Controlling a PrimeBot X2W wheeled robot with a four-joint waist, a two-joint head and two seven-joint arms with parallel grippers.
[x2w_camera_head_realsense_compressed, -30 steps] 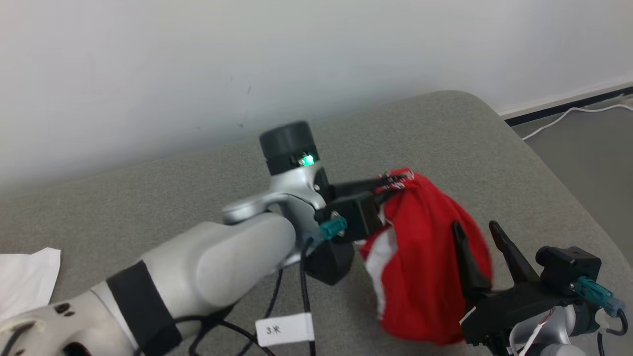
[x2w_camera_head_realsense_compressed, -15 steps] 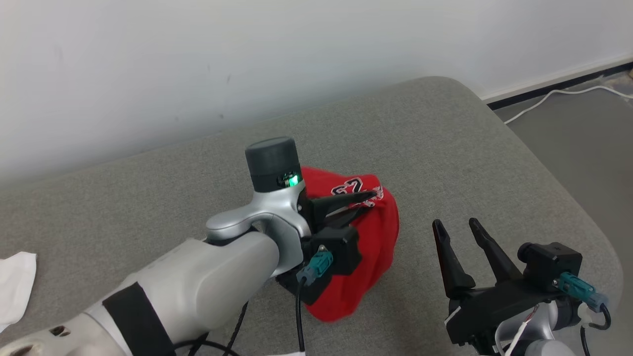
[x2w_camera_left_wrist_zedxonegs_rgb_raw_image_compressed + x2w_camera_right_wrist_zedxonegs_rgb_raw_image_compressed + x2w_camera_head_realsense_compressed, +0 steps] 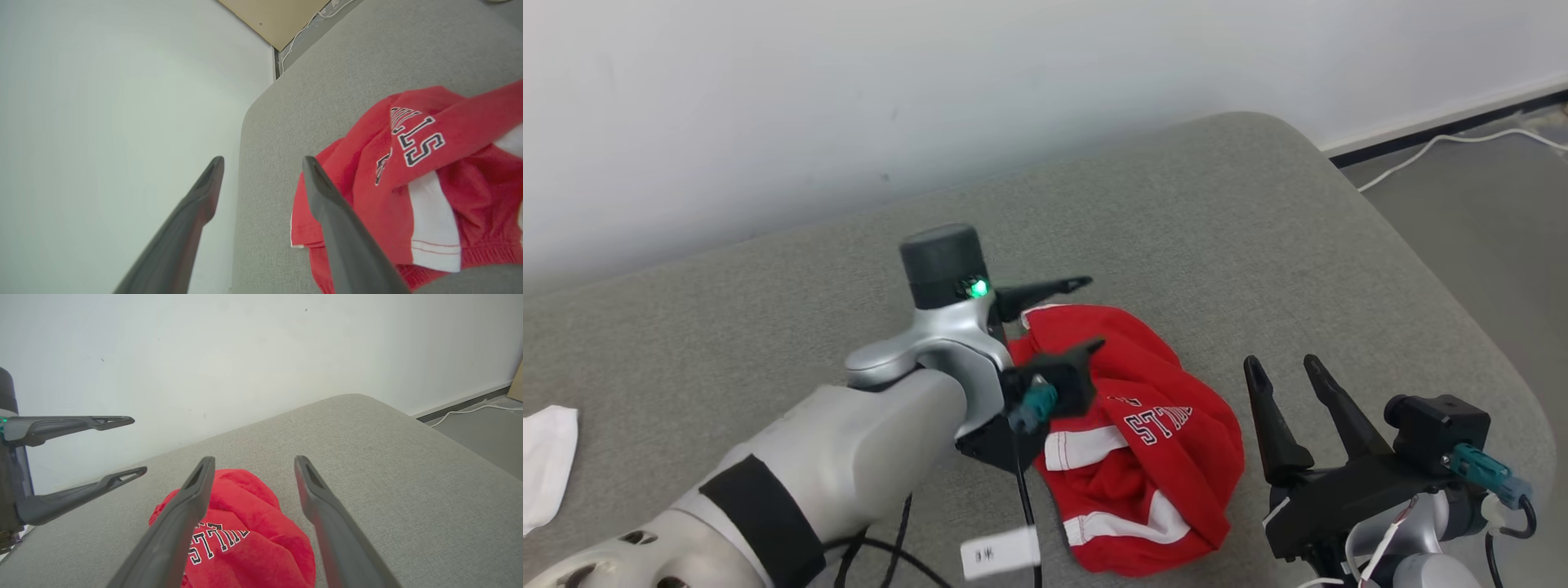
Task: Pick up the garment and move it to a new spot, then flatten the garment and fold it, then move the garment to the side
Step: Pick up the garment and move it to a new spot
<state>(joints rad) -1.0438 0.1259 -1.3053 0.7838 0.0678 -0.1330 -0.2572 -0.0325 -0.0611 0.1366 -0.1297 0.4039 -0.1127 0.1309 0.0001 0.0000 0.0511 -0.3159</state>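
The garment is red with white stripes and black-and-white lettering, and it lies crumpled on the grey cushion. My left gripper hovers open over the garment's far left edge with nothing between its fingers. The left wrist view has those open fingers just left of the garment. My right gripper stands open just right of the heap, holding nothing. In the right wrist view the garment lies low between the open fingers of that gripper, and the left gripper is at the left.
A white cloth lies at the head view's left edge. The cushion's rounded corner falls off to the floor at the right, where a white cable runs along the wall. A white label hangs on my left arm's cable.
My left gripper has opened and let go of the garment, which dropped from hanging onto the cushion. The right gripper stayed open. The camera shifted slightly.
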